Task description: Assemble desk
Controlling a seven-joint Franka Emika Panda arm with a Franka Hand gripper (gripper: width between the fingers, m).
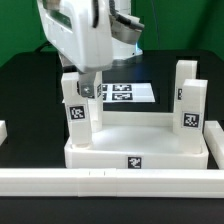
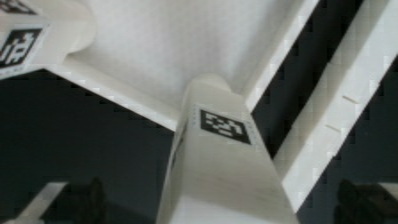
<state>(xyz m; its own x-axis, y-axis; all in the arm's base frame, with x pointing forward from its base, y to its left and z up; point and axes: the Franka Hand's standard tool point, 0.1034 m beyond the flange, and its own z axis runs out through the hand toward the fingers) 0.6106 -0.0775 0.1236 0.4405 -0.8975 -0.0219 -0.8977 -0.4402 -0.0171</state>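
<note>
On the black table (image 1: 25, 75), the tabletop (image 1: 140, 148) lies behind the long white rail (image 1: 110, 180). A leg (image 1: 76, 105) stands upright in its corner on the exterior view's left — the gripper (image 1: 88, 88) sits spread just above it. Behind lies the marker board (image 1: 128, 92); another leg (image 1: 190, 105) stands on the right.

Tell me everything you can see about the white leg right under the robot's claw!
The leg is a blocky white post with square sides that looks like plastic. It stands upright in a corner of the tabletop, on the exterior view's left, and carries a black-and-white tag. The gripper hangs over its top with its fingers spread on either side. The wrist view shows gaps beside the leg.
</note>
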